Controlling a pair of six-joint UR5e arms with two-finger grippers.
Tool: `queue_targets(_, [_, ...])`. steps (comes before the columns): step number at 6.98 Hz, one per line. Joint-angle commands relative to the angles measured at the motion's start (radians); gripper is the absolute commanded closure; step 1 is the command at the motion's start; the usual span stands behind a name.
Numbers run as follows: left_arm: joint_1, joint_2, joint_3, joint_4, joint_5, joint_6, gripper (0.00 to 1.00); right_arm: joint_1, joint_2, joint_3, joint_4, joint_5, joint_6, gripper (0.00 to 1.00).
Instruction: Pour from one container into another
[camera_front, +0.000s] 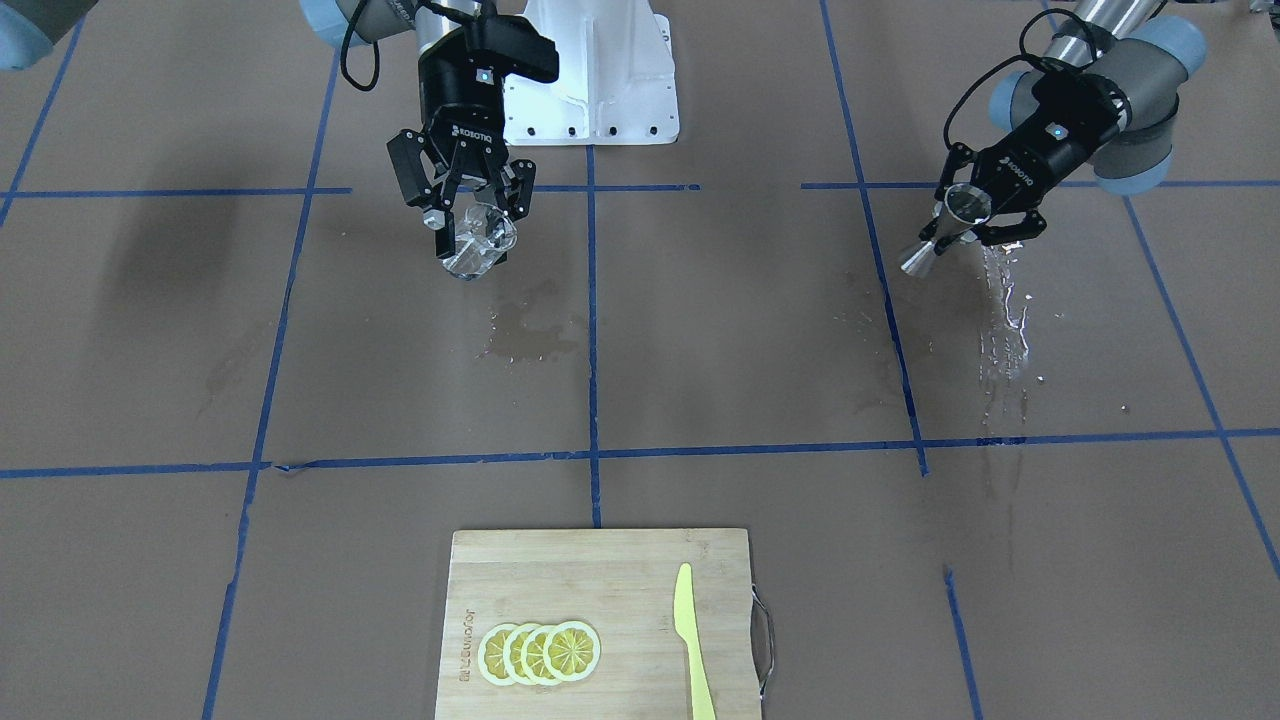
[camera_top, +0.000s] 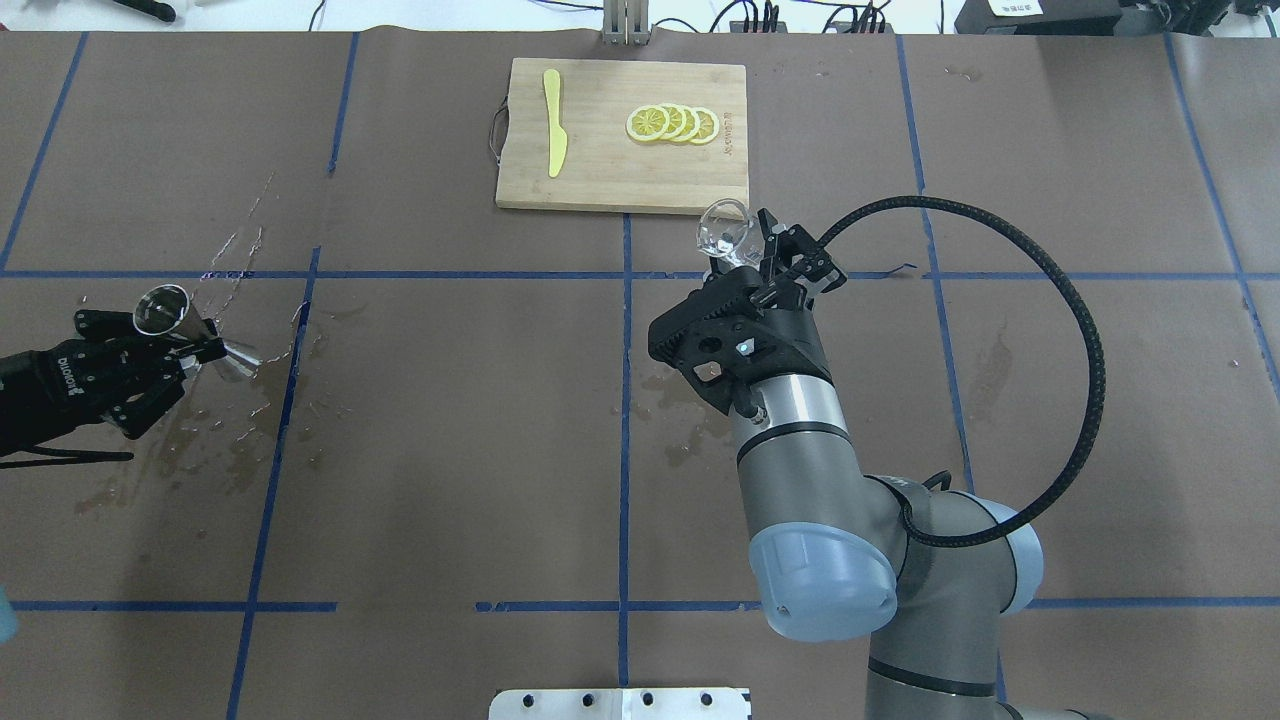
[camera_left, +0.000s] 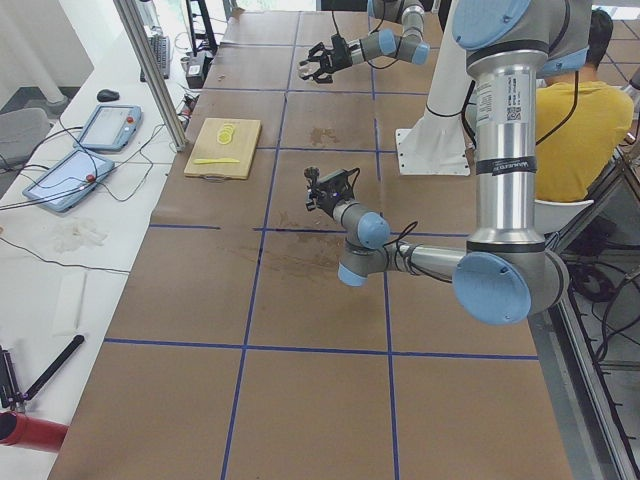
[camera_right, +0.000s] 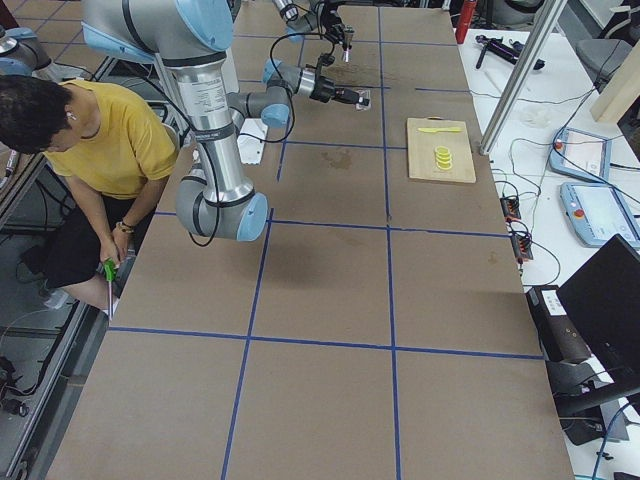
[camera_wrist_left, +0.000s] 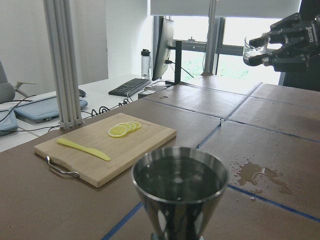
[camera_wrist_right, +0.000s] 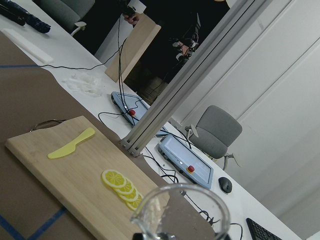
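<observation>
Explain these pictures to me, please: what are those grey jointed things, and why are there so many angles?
They are two robot arms at one paper-covered table, filmed at once by six cameras: one facing the robot, one over its shoulders, one at each table end, one on each wrist. The left end effector, a two-finger claw, is shut on a steel jigger. The right end effector is shut on a clear tumbler. On the table lie a wooden cutting board with lemon slices and a yellow knife, plus wet spill patches.
</observation>
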Motion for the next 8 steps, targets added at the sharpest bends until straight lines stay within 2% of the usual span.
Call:
queue_targets(1, [0.058, 0.033, 0.002, -0.036, 0.152, -0.048, 1.00, 0.000, -0.001, 0.000, 0.000, 0.000, 0.006, 1.00])
queue_targets(5, [0.348, 0.073, 0.002, -0.041, 0.562, -0.102, 1.00, 0.003, -0.001, 0.000, 0.000, 0.000, 0.012, 1.00])
queue_targets(8, [0.402, 0.067, 0.016, -0.030, 0.817, -0.109, 1.00, 0.003, -0.001, 0.000, 0.000, -0.002, 0.012, 1.00])
